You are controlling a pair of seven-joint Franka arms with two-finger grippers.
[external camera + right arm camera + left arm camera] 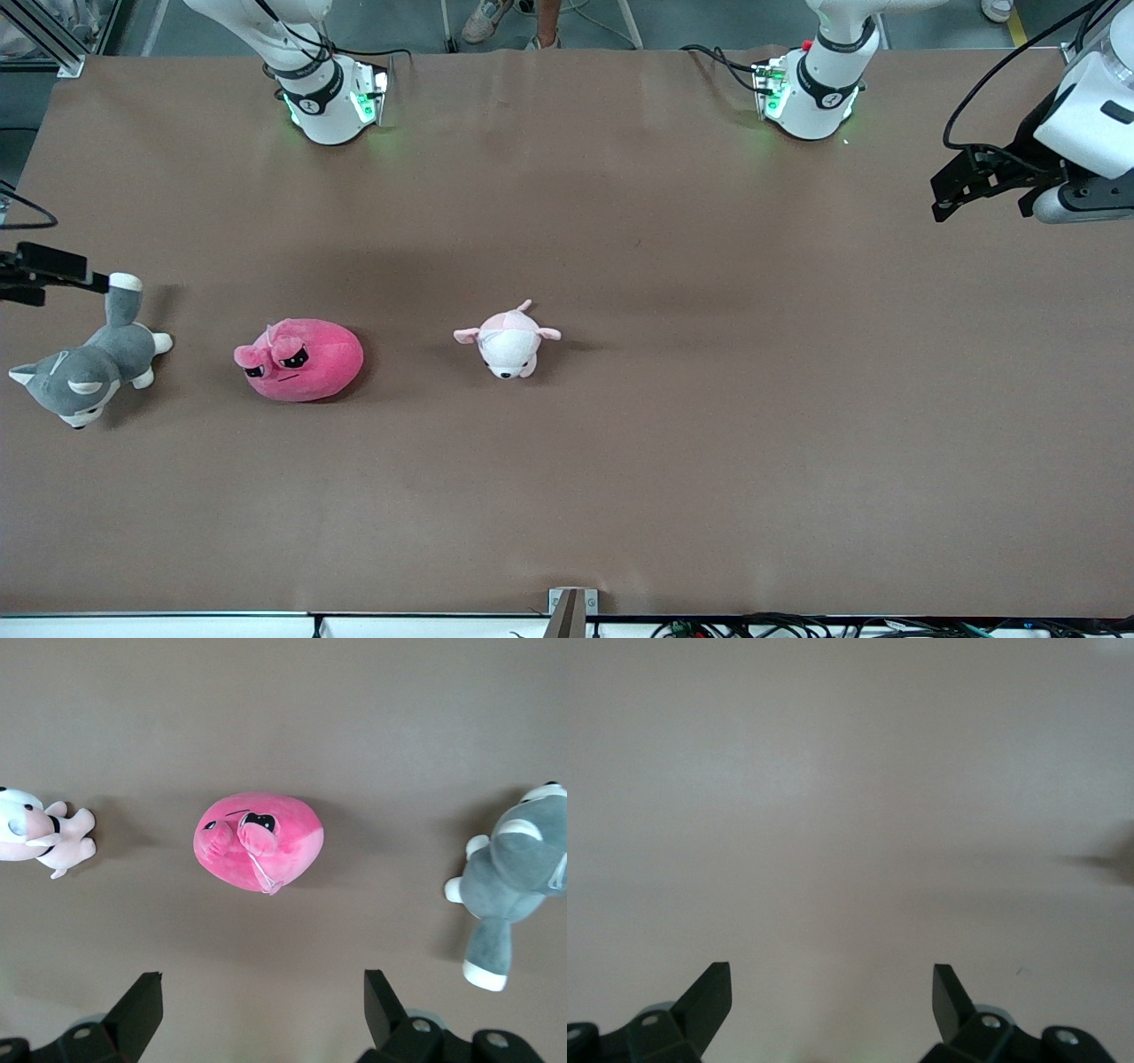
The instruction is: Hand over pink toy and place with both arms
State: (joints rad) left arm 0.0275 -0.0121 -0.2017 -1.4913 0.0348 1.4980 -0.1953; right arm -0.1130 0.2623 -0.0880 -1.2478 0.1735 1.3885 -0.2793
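The pink toy [299, 360] lay on the table [709, 425] between a grey husky [84, 372] and a pale puppy [508, 341], toward the right arm's end — held by neither arm. The right gripper [261, 1005] hung over the table by it, jaws wide and empty; the left gripper [831, 997], equally open, waited over bare table at its own end. Handover and placing could be ahead or done.

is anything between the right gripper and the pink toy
Nothing visible. The right gripper is open above the table, with the pink toy in plain sight. The grey toy and white toy lie apart to either side.
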